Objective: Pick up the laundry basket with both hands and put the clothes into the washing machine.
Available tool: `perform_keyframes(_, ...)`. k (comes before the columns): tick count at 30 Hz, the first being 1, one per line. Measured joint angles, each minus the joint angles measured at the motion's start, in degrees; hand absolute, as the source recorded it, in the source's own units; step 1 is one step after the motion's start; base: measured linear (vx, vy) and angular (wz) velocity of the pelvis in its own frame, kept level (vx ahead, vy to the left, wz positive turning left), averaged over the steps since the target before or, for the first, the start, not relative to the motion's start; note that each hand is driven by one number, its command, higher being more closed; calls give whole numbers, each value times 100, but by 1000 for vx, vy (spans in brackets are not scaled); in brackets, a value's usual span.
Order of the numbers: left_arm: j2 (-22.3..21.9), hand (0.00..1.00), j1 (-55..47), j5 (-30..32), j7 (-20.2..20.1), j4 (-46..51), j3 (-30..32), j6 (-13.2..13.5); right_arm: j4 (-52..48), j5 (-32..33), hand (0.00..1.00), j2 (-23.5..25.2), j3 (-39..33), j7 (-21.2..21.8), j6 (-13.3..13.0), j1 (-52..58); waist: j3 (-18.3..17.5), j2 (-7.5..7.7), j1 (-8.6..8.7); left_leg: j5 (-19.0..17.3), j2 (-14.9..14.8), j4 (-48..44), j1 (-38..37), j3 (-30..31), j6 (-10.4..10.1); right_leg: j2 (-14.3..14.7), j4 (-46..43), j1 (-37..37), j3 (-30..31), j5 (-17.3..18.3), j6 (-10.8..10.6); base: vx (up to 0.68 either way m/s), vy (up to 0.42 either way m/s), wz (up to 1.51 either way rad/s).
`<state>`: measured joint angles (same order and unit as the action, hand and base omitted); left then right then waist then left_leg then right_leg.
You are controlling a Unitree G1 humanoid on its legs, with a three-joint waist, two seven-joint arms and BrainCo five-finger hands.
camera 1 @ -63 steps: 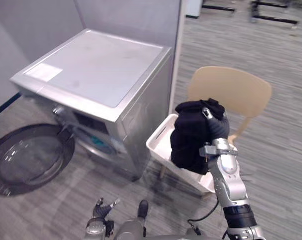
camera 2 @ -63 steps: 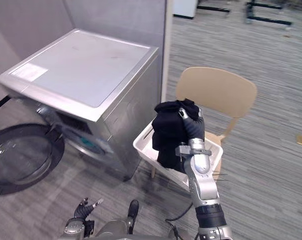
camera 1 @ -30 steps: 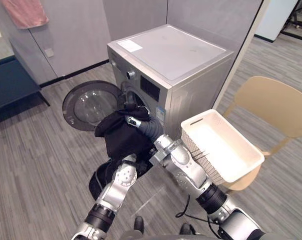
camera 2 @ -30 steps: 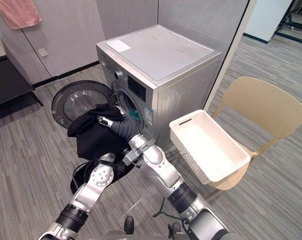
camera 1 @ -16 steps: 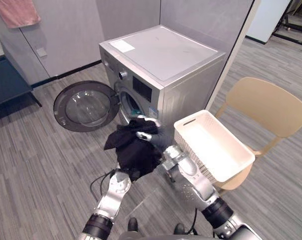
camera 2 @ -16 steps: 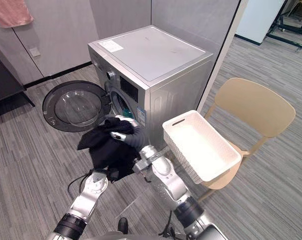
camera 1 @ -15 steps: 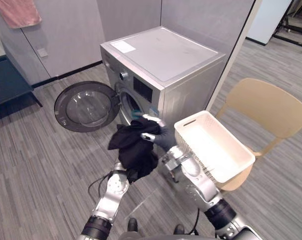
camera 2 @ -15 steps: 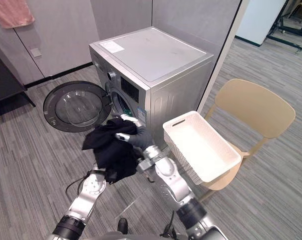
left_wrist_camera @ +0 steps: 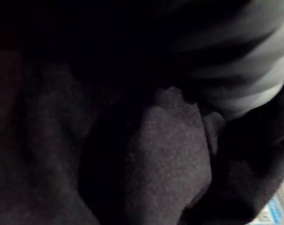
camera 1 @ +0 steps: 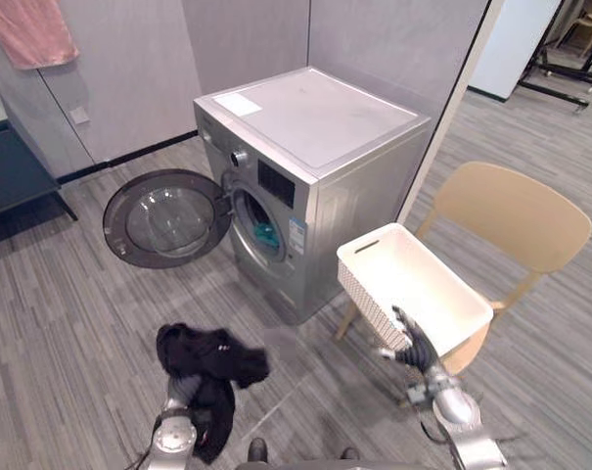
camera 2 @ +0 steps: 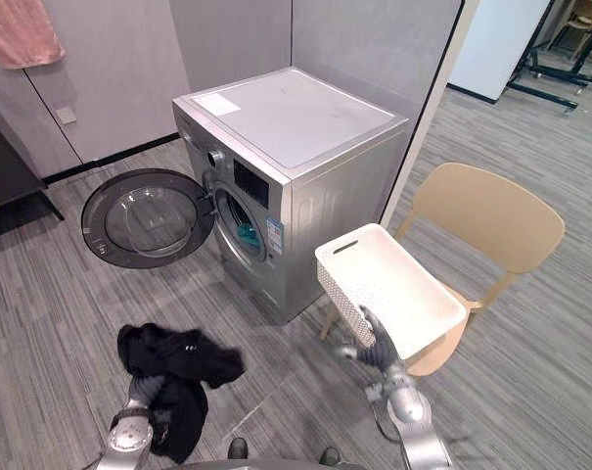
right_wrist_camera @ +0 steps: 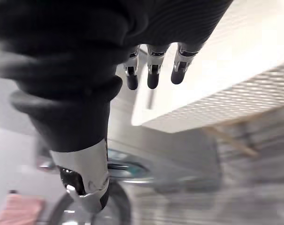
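The black clothes (camera 1: 205,360) hang in a bundle low at the left, draped over my left hand (camera 1: 175,391), whose fingers are buried in the cloth; the same dark cloth (left_wrist_camera: 165,154) lies right against the left wrist view. My right hand (camera 1: 410,345) is open with straight fingers (right_wrist_camera: 151,70), empty, just in front of the white laundry basket (camera 1: 374,294). The basket rests tilted on a chair and looks empty. The silver washing machine (camera 1: 315,127) stands behind, its round door (camera 1: 163,217) swung open to the left. A teal item (camera 1: 266,235) shows inside the drum.
The beige chair (camera 1: 516,211) under the basket stands right of the machine. A grey partition runs behind the machine. A pink cloth (camera 1: 31,29) hangs at the far left above a dark bench (camera 1: 12,166). Grey striped carpet lies in front of the machine.
My right hand has let go of the black clothes and dropped to the right beside the basket. The clothes are now held in my left hand, which has risen. The camera has also shifted.
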<state>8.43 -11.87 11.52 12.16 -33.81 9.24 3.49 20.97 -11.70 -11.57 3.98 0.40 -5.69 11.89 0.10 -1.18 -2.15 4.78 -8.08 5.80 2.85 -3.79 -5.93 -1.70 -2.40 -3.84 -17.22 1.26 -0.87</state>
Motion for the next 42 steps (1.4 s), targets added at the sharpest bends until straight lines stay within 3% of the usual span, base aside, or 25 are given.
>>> perform_keyframes(6,8,100,10,-72,-99,-1223,283,-79,1842,-426,0,7,-41,-30,51,-115,65,-142,-13,17,48,-38,134,227,-15,-52,-73,0,-277,97,-62,79,-3,24)
perform_keyframes(11,-61,100,79,-248,-101,-1649,260,-116,2959,-468,0,141,-732,-348,269,-409,320,-150,-17,124,182,-23,376,541,135,-321,-533,-71,-972,548,-128,71,-2,64)
perform_keyframes(12,-82,100,122,-249,-101,-1650,254,-116,2997,-461,0,154,-834,-412,297,-407,348,-131,10,128,218,-21,452,401,294,-403,-586,-70,-1143,613,-166,58,56,119)
perform_keyframes(13,-100,100,194,-253,-101,-1678,234,-119,3050,-449,0,188,-1016,-488,353,-380,355,-97,81,66,214,-51,550,-220,726,-556,-651,-59,-1423,689,-226,123,81,152)
perform_keyframes(14,-131,100,302,-312,-100,-1708,213,-118,3158,-437,0,184,-1140,-584,408,-409,418,-6,158,0,158,-156,641,-1087,850,-764,-799,-47,-1735,739,-304,165,93,144)
perform_keyframes(15,-159,100,358,-317,-100,-1740,212,-117,3211,-437,0,168,-1147,-616,432,-423,424,-8,149,63,101,-225,667,-1396,817,-824,-880,-42,-1840,767,-326,268,96,110)
perform_keyframes(16,-184,100,412,-344,-98,-1749,212,-117,3296,-437,0,140,-1148,-666,468,-457,443,-46,122,238,85,-343,675,-1691,563,-910,-977,-33,-1914,819,-384,255,111,61)
perform_keyframes(17,-172,100,442,-423,-83,-1747,219,-113,3387,-408,0,158,-1174,-688,495,-625,519,44,135,236,194,-484,756,-1837,563,-1001,-1011,-8,-1926,823,-392,276,137,58)
perform_keyframes(20,-114,100,431,-483,-77,-1750,214,-110,3392,-364,0,343,-1223,-698,494,-946,660,243,49,-249,313,-812,784,-1854,553,-1136,-878,201,-1881,804,-488,195,121,27)
perform_keyframes(22,-163,100,419,-494,-81,-1749,170,-114,3355,-364,0,390,-1227,-700,492,-982,769,327,-24,-739,391,-1230,759,-1793,593,-1575,-1932,5,-1667,918,-648,198,168,18)
perform_keyframes(23,-151,100,393,-531,-78,-1743,86,-115,3334,-363,0,410,-1194,-697,513,-951,779,314,-8,-963,411,-1407,727,-1639,657,-1861,-3029,-411,-1218,792,-444,258,203,47)
perform_keyframes(24,-79,100,425,-577,-65,-1723,-34,-136,3314,-362,0,453,-1096,-696,521,-892,836,293,56,-1175,407,-1594,641,-1445,708,-1843,-4044,-918,-313,643,-223,217,167,65)
perform_keyframes(25,-17,100,461,-600,-56,-1722,-55,-141,3324,-359,0,503,-1047,-691,534,-874,933,248,140,-1297,402,-1646,553,-1290,714,-1651,-4446,-1113,151,865,-383,337,101,76)
perform_keyframes(26,35,100,529,-634,-43,-1720,-62,-160,3247,-344,0,513,-1037,-689,535,-872,1035,310,184,-1361,421,-1628,355,-1165,754,-1371,-4727,-1318,527,1153,-402,239,18,60)
perform_keyframes(28,98,100,644,-652,40,-1720,-62,-164,3178,-287,0,516,-932,-694,512,-873,1132,435,223,-1513,433,-1603,72,-1011,726,-976,-4565,-1733,637,1422,-284,335,-1,54)
perform_keyframes(30,93,100,814,-694,50,-1729,-62,-166,3144,-188,0,530,-799,-688,424,-921,1219,461,337,-1663,415,-1577,-138,-798,660,-567,-3631,-2122,644,1367,-256,347,-64,71)
perform_keyframes(32,29,100,967,-699,43,-1731,-72,-157,3169,-184,0,535,-792,-685,446,-958,1358,461,473,-1743,471,-1407,-511,-493,496,-314,-1760,-2115,838,689,-363,446,-132,85)
perform_keyframes(33,0,100,989,-692,34,-1734,-81,-151,3175,-183,0,534,-804,-685,462,-944,1378,475,486,-1777,506,-1365,-631,-411,407,-290,-1376,-2078,950,273,-283,517,-168,94)
perform_keyframes(34,-124,100,1036,-678,30,-1742,-78,-153,3189,-187,0,530,-890,-685,486,-906,1391,448,536,-1920,411,-1350,-893,-178,245,-175,-1530,-1938,1125,-409,48,574,-192,78)
perform_keyframes(35,-201,100,1051,-674,29,-1733,-72,-144,3163,-188,0,538,-972,-680,491,-911,1374,352,520,-1933,326,-1394,-943,-123,217,-137,-1865,-2017,1071,-88,185,578,-202,71)
perform_keyframes(37,-320,100,1041,-650,27,-1727,-23,-115,3137,-203,0,582,-1127,-674,499,-910,1385,296,487,-1933,186,-2012,-820,-120,193,-156,-2348,-1972,876,336,339,563,-235,41)
perform_keyframes(38,-452,100,1051,-635,25,-1719,71,-119,3082,-218,0,577,-1149,-664,556,-838,1400,227,527,-1859,-28,-3298,-420,-124,85,-96,-2371,-1593,651,591,444,666,-293,54)
perform_keyframes(39,-571,100,1012,-633,11,-1609,160,-128,2955,-234,0,610,-1143,-671,614,-710,1400,160,493,-1496,-318,-4565,-18,-155,-58,46,-2238,-1207,569,721,519,553,-231,40)
perform_keyframes(41,-691,100,850,-633,-6,-1324,222,-114,2836,-221,0,661,-1139,-700,618,-673,1394,136,376,-1458,-908,-6367,598,-385,24,351,-1974,-514,640,879,701,481,-148,-22)
perform_keyframes(42,-706,100,853,-632,-22,-1272,220,-117,2753,-185,0,699,-1143,-728,617,-672,1380,159,317,-1515,-1077,-6689,830,-625,99,388,-1807,-232,714,884,709,430,-85,-42)
